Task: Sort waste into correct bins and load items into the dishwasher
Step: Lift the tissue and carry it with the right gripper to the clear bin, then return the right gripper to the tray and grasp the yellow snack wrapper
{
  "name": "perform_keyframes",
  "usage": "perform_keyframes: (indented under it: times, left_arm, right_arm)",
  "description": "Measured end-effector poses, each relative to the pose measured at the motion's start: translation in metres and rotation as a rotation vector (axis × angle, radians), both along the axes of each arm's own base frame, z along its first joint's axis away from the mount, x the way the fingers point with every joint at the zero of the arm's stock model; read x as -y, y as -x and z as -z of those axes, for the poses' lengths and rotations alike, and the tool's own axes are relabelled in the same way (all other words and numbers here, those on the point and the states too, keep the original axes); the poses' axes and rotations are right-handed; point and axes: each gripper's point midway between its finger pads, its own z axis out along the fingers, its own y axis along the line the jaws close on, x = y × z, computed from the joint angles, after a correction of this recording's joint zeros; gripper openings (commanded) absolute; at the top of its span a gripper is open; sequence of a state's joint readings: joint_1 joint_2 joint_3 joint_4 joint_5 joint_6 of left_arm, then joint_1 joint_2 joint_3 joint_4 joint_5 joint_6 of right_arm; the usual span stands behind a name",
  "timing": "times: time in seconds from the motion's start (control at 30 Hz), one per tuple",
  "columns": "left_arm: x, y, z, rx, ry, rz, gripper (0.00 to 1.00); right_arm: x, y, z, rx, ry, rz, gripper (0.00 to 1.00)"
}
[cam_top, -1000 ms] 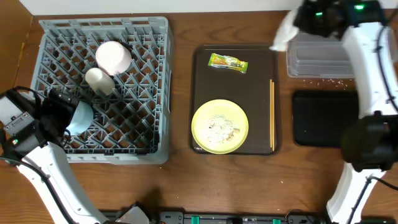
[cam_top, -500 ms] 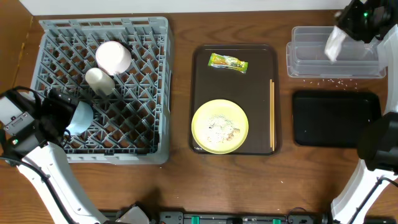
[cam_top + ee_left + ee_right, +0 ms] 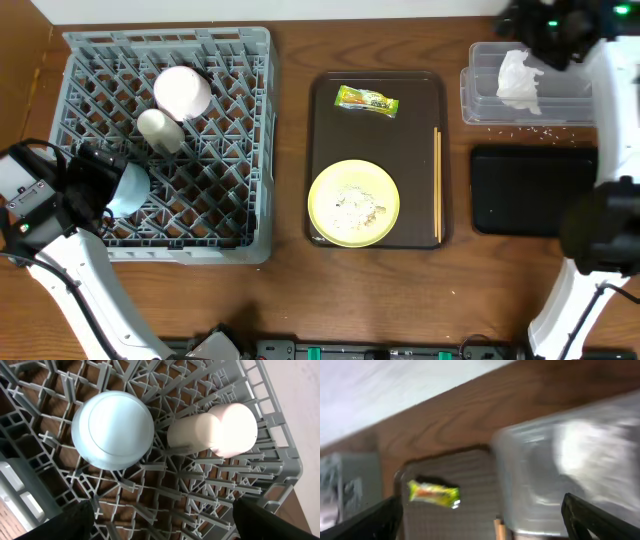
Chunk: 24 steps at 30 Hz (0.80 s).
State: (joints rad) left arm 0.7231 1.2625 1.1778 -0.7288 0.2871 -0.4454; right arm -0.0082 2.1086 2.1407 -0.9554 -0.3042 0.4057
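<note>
We see the crumpled napkin (image 3: pixel 519 80) lying in the clear tub (image 3: pixel 478 104), our right fingers (image 3: pixel 370 522) spread wide and empty nearby. The left fingers (image 3: pixel 65 522) gape empty over the dish rack (image 3: pixel 255 150). The light paper could snag a withdrawing finger and lift out.

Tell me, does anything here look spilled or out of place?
Yes. Pale rice-like crumbs lie scattered on the table between the clear tub and the black tray, outside both. More food sits on the yellow plate. Nothing else looks askew.
</note>
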Motion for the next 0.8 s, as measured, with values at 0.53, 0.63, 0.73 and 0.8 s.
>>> perform_keyframes:
  times: [0.53, 0.63, 0.73, 0.8]
  left_arm:
    - [0.0, 0.0, 0.0, 0.0, 0.0, 0.0, 0.89]
    - [0.0, 0.0, 0.0, 0.0, 0.0, 0.0, 0.89]
    - [0.0, 0.0, 0.0, 0.0, 0.0, 0.0, 0.89]
    - [0.0, 0.0, 0.0, 0.0, 0.0, 0.0, 0.89]
  right_arm:
    - [-0.229, 0.032, 0.136, -0.025, 0.358, -0.539, 0.99]
    - [-0.228, 0.034, 0.162, -0.049, 0.456, -0.559, 0.99]
    - [-0.221, 0.032, 0.181, -0.062, 0.536, -0.576, 0.98]
    - [-0.217, 0.029, 0.185, -0.056, 0.565, -0.579, 0.91]
